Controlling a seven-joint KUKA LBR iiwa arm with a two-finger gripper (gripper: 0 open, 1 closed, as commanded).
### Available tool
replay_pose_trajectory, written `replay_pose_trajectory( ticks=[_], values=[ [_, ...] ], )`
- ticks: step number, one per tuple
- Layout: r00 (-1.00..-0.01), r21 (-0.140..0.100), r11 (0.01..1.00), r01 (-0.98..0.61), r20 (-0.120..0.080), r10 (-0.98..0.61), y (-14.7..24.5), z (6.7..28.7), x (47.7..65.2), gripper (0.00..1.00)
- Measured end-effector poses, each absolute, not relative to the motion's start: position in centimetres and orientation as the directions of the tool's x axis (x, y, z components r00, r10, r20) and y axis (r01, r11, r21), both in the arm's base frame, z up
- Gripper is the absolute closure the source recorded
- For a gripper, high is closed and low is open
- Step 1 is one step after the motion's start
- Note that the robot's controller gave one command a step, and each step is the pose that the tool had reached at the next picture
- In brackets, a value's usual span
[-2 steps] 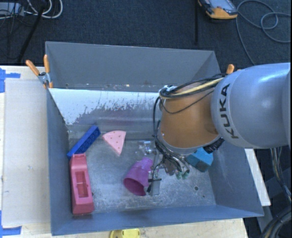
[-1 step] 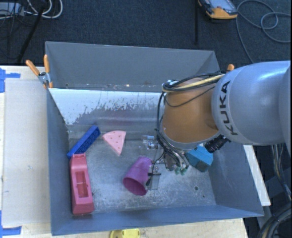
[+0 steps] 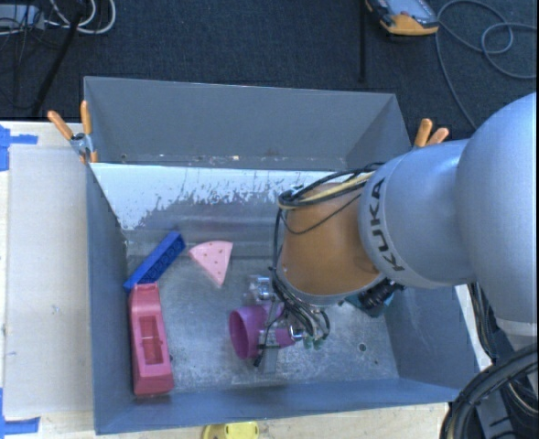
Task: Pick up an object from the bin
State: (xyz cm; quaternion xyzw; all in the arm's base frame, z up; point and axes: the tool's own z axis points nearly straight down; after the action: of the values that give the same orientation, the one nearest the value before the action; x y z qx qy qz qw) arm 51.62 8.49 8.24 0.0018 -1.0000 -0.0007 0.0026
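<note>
My gripper [image 3: 271, 335] reaches down in the middle of the bin, right at a purple cup [image 3: 246, 330] that lies on its side with its mouth to the left. The fingers sit against the cup's right end, one dark finger [image 3: 264, 350] showing below it. A pink wedge with small holes [image 3: 212, 260] lies up and to the left of the cup. Whether the fingers grip the cup is hidden by the wrist.
A blue flat bar [image 3: 156, 259] leans by the left wall. Below it, a long pink block with a slot [image 3: 148, 338] lies along the left side. A dark blue thing [image 3: 376, 298] peeks out under the arm at the right.
</note>
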Motion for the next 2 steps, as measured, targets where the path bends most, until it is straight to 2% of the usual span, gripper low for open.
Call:
replay_pose_trajectory(
  ticks=[1,2],
  values=[
    [-0.996,0.013,0.996,0.091,-0.01,0.091,8.64,6.19,52.0,1.0],
    [-0.994,0.01,0.994,0.104,-0.01,0.104,8.42,6.27,51.96,1.0]
  ],
)
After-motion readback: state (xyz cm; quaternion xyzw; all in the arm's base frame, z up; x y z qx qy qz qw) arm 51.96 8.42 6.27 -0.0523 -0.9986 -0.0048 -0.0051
